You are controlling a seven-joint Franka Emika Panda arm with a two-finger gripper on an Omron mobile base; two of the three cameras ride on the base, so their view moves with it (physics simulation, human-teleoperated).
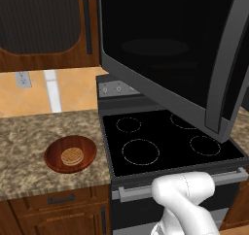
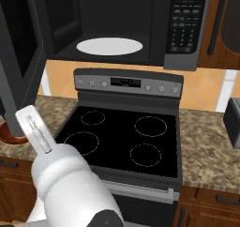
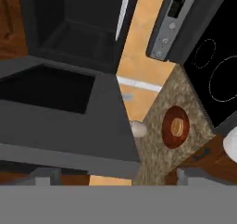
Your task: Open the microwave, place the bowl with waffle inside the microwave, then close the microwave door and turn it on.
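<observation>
- The microwave door stands swung open over the stove, its glass face toward the left base camera.
- The microwave cavity shows a white turntable.
- The bowl sits upright on the bench, left of the stove, with the waffle lying flat inside.
- The claw has its jaws wide apart and holds nothing.

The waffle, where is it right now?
The waffle sits in the brown bowl on the granite counter, just left of the black stove in the left base view, to the left of the open microwave door.
</observation>
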